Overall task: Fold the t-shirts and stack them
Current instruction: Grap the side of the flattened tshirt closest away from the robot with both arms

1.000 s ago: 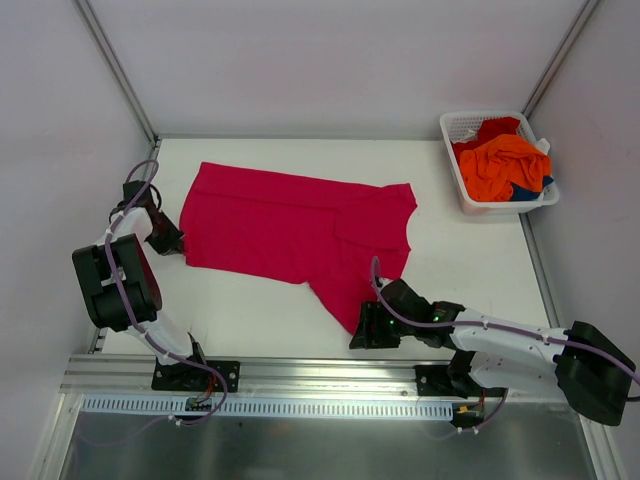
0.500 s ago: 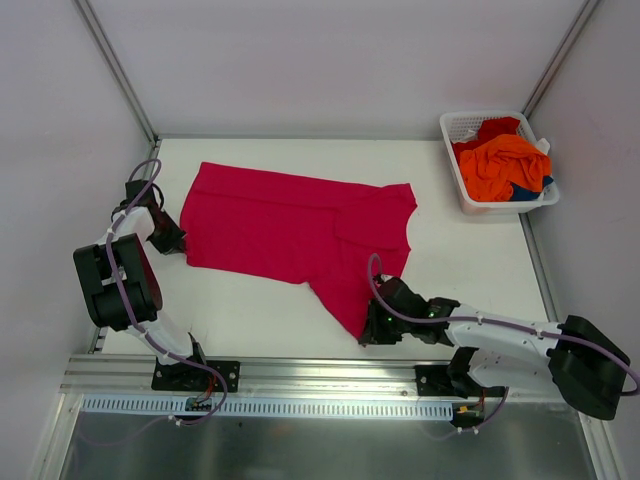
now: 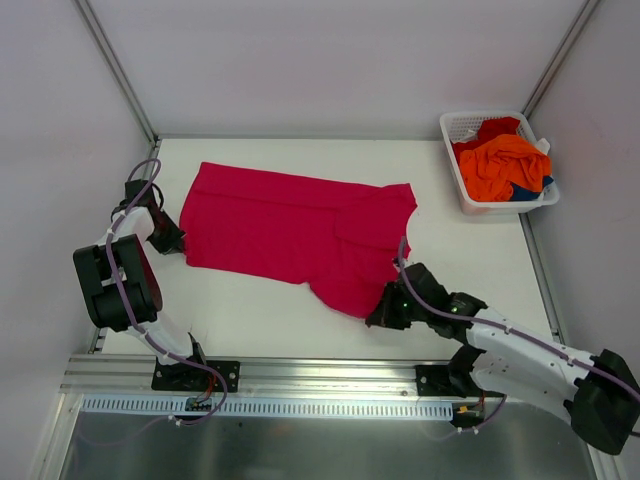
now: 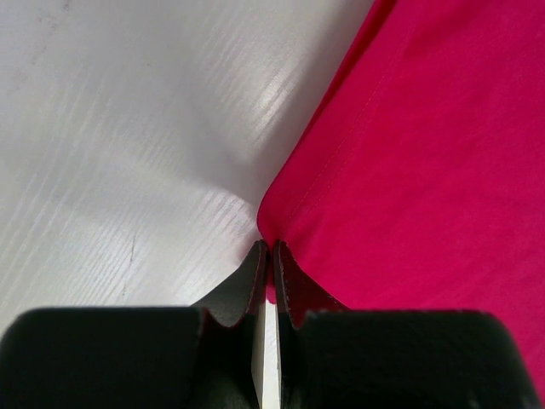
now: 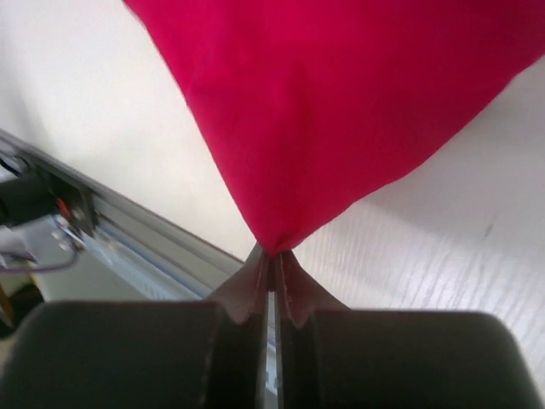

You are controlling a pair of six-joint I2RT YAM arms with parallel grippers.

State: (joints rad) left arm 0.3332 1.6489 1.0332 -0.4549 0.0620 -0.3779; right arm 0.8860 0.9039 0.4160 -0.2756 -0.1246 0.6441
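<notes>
The magenta t-shirt (image 3: 295, 232) lies spread mid-table, its long axis running from ten o'clock to four o'clock, with one sleeve tip at five o'clock. The white basket (image 3: 470, 190) at two o'clock holds the other shirts. Both pinches are shallow — the left gripper (image 4: 269, 256) clamps the hem corner, the right gripper (image 5: 272, 256) clamps the sleeve tip — so a hard pull could slip either free.
</notes>
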